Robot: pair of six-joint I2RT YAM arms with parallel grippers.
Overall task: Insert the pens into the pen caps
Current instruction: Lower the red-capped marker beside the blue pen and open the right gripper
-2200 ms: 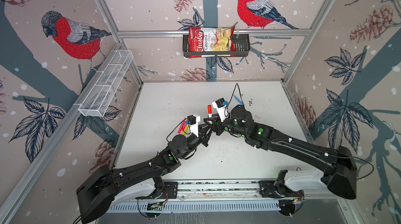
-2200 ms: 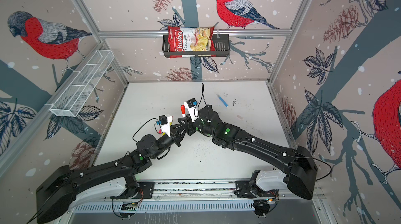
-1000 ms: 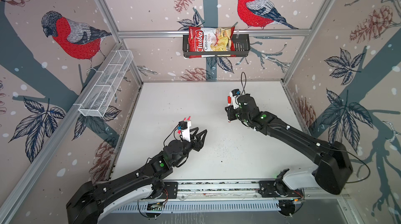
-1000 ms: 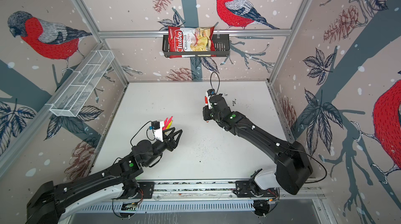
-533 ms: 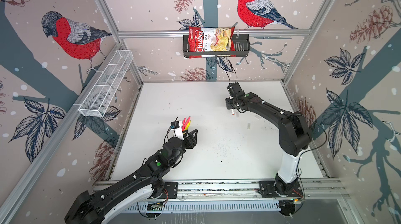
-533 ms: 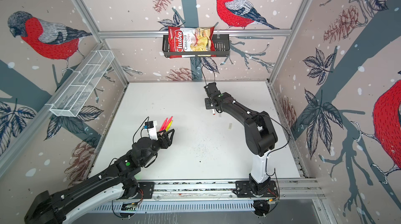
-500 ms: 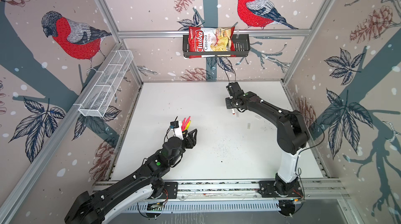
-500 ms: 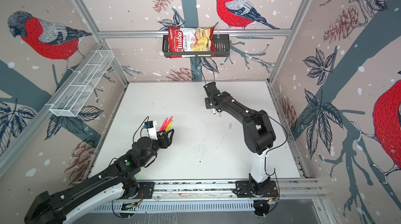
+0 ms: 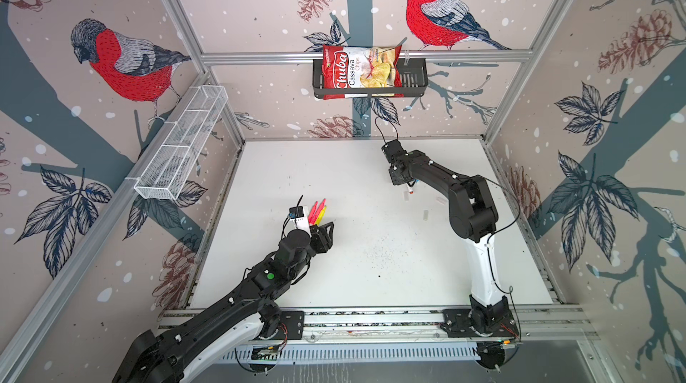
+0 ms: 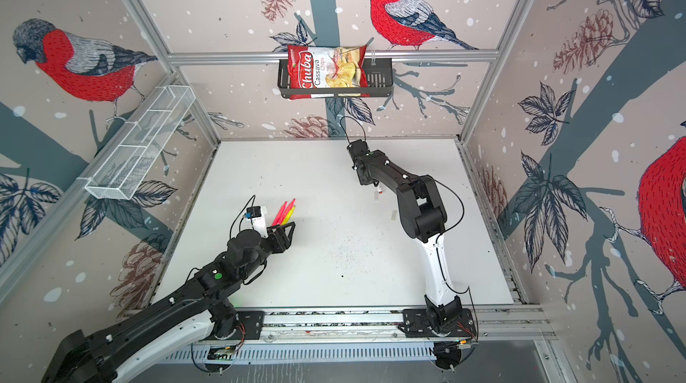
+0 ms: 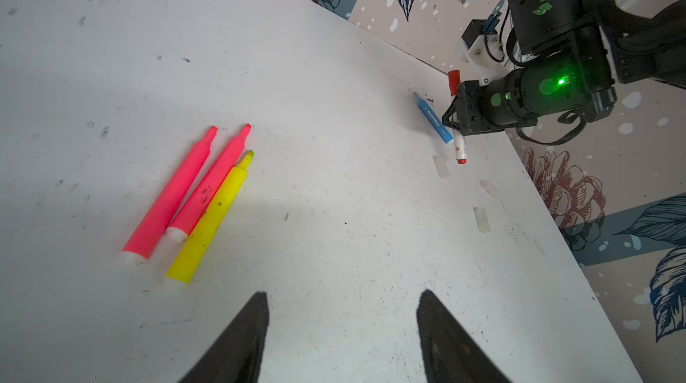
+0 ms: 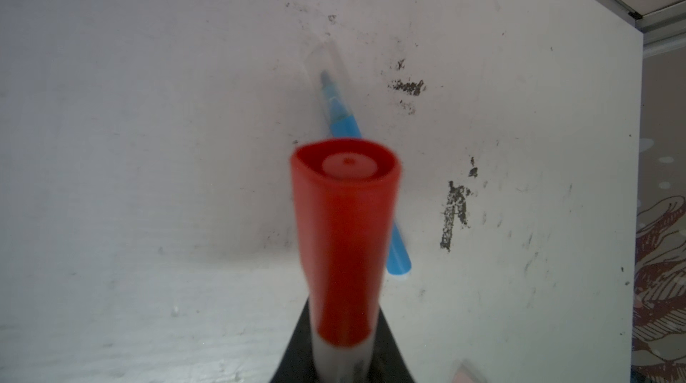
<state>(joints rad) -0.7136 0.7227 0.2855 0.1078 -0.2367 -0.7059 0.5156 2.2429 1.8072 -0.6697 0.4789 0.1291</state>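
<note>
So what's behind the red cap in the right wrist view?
The blue pen lies on the table, a clear cap over its tip. The red cap hides its middle.

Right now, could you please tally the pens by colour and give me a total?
Pink pens: 2
Yellow pen: 1
Blue pen: 1
White pen with red ends: 1
Total: 5 pens
</note>
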